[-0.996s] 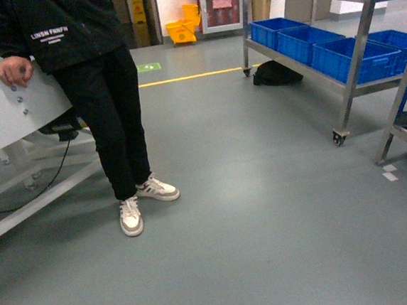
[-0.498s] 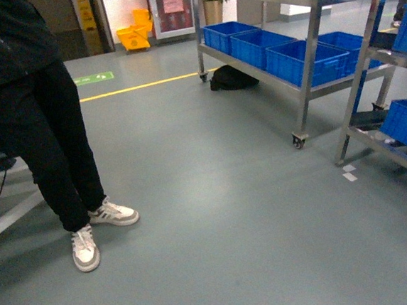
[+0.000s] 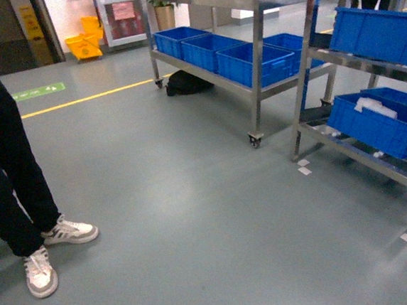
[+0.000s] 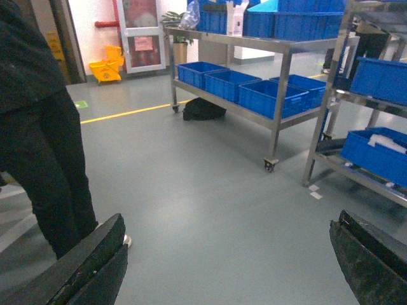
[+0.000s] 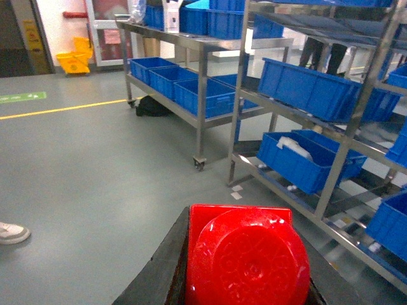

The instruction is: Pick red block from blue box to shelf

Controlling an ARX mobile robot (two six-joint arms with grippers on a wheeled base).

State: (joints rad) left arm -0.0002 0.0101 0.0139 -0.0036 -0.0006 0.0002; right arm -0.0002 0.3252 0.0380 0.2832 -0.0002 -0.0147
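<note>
red block [image 5: 247,257] fills the bottom of our right wrist view, stud face toward the camera, pinched between the dark fingers [image 5: 162,270] of our right gripper [image 5: 245,279]. our left gripper [image 4: 229,267] is spread wide, one finger at each bottom corner of its view with bare grey floor [image 3: 195,217] between them. the shelf [image 3: 309,57] stands along the right of the head view, a steel rack on casters with blue crates [image 3: 252,59] on its lower tier, and a second rack nearer to us at the right edge holding more crates. a black bag [image 3: 187,82] lies under the far rack. a person's dark legs and white sneakers [image 3: 52,251] stand at the left edge. a yellow line [image 3: 85,98] crosses the floor beyond.
</note>
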